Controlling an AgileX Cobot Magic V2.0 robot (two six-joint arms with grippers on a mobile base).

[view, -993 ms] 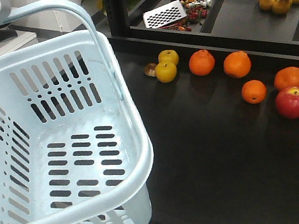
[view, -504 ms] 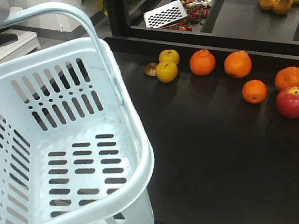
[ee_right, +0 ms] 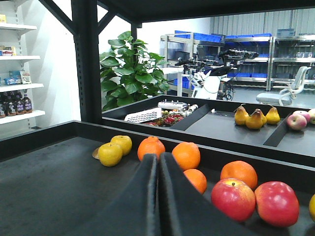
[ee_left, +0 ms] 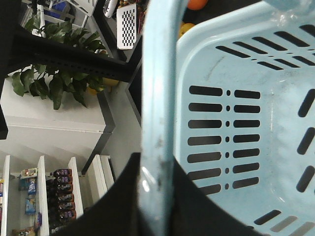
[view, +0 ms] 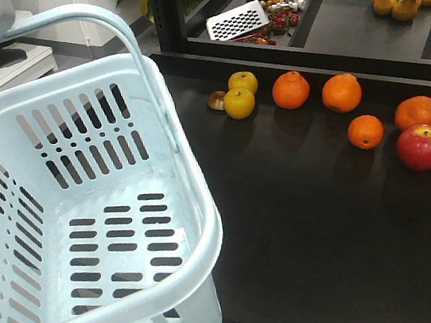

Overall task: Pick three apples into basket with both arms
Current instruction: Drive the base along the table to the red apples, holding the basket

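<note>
Left gripper (ee_left: 157, 184) clamped on the handle of the basket (view: 193, 173), which hangs in the air over the left edge of the black counter (view: 312, 220). Right gripper (ee_right: 159, 162) pressed together, low over the counter. Apples (view: 422, 147) rest far right, beside oranges (view: 341, 92). Labels on the shelf bottles (ee_left: 61, 196) are too small to read.

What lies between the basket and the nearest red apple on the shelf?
Only bare black shelf separates the basket from the apple in the front view; the small orange sits just behind that line.
</note>
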